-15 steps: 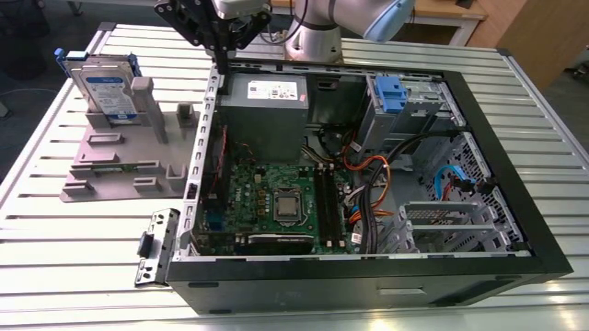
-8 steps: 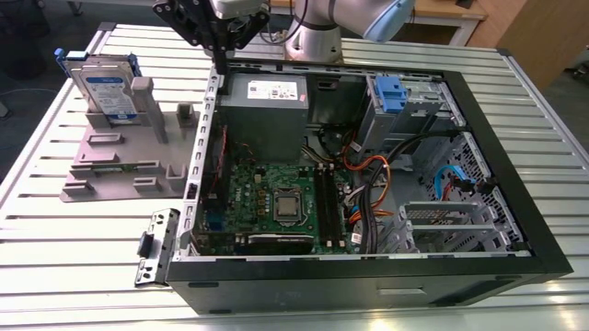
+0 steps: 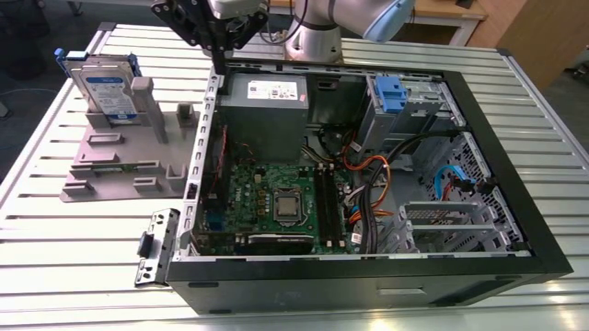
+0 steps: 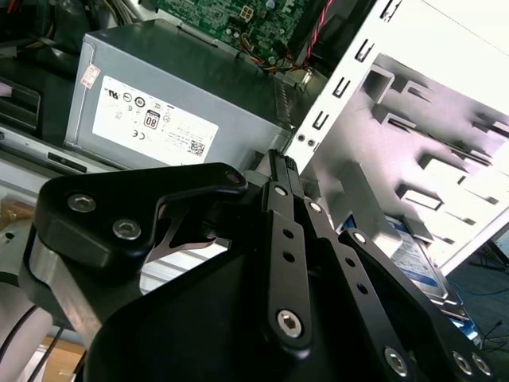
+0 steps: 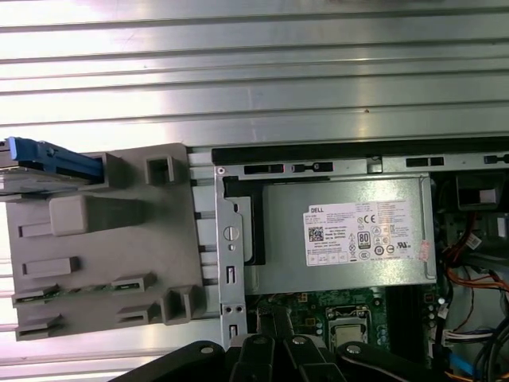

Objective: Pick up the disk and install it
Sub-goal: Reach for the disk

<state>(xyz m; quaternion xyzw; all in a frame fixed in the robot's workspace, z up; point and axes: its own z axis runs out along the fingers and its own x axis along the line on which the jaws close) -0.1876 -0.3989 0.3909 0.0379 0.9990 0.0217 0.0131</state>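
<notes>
Gripper (image 3: 221, 48): clenched, empty, over computer case (image 3: 481, 131) rim.
Disk (image 3: 103, 91): standing on end in stand (image 3: 120, 162).
Direction: toward exterior view's left of gripper, apart.

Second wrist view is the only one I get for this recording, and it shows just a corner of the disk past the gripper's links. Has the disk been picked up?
Observer: No. In the exterior view the disk stands on edge in the grey stand, on the exterior view's left of the open computer case, apart from the gripper.
Reviewer: What lies at the far side of the case, beyond what I see?
Observer: A metal drive cage with a blue plastic piece in it, on the exterior view's right of the power supply.
</notes>
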